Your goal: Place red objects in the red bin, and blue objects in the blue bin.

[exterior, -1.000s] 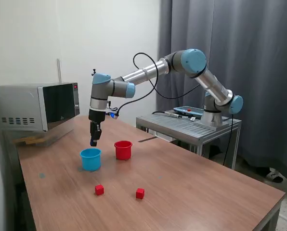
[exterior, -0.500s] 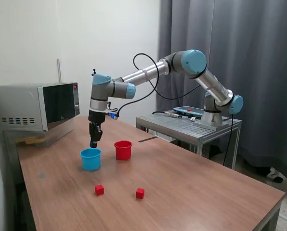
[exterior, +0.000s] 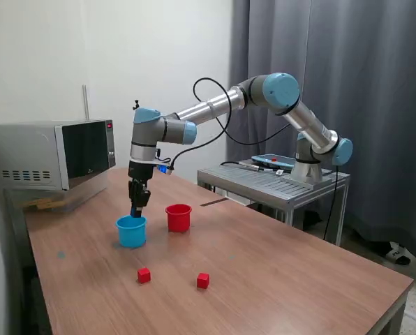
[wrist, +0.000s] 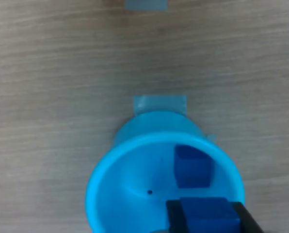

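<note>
My gripper (exterior: 136,209) hangs just above the rim of the light blue cup (exterior: 131,231). In the wrist view the gripper (wrist: 207,221) is shut on a dark blue cube (wrist: 206,209), held over the blue cup (wrist: 125,179). A second dark blue cube (wrist: 193,166) lies inside that cup. The red cup (exterior: 179,217) stands close beside the blue cup, on the exterior view's right. Two small red cubes (exterior: 144,275) (exterior: 203,280) lie on the table nearer the camera.
A microwave (exterior: 51,153) stands on the table's far corner, at the exterior view's left. A metal cart (exterior: 274,183) holding the arm's base stands beyond the table. Blue tape marks (wrist: 159,103) sit on the wooden tabletop by the blue cup.
My gripper has moved a little towards the blue cup, still holding the blue cube. The cups and red cubes have not moved.
</note>
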